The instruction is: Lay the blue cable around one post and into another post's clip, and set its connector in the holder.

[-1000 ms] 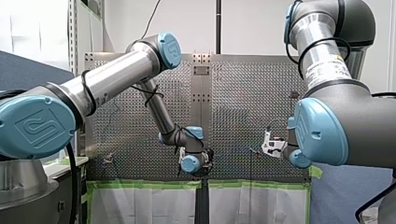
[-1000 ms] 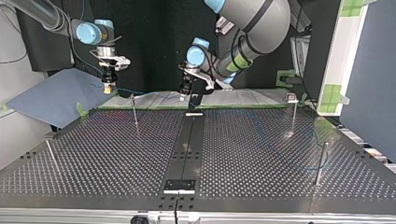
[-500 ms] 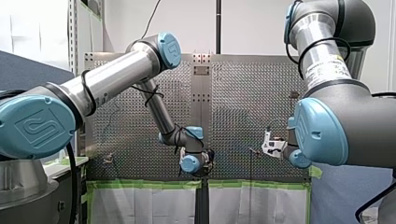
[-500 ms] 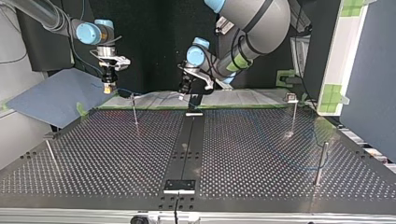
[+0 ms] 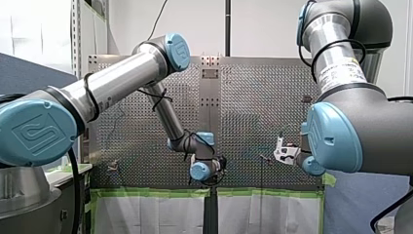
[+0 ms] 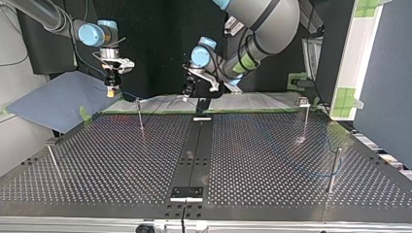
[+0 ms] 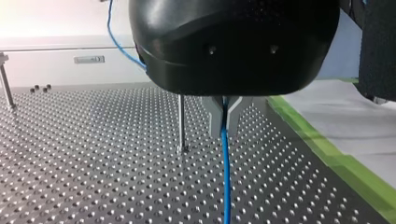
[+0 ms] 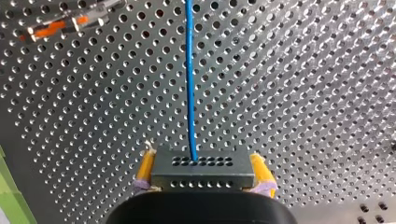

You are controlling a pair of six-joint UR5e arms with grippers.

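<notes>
Blue cable (image 7: 226, 163) pinched in my left gripper (image 7: 224, 116), just edged sideways, routing barely begun; connector (image 8: 201, 177) clamped by my right gripper (image 8: 203, 170).

opposed wide views share table (image 6: 97, 160), wrist cameras close

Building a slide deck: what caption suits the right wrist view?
Right gripper, yellow pads, clamps the black connector; the blue cable runs ahead over the perforated table.

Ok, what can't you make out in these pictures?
Left wrist view: my left gripper hides the blue cable above its fingers.
Right wrist view: my right gripper covers part of the connector.
Top view: cable visible, but only faintly, across the table.
Front view: wrists block both grippers' fingers.
</notes>
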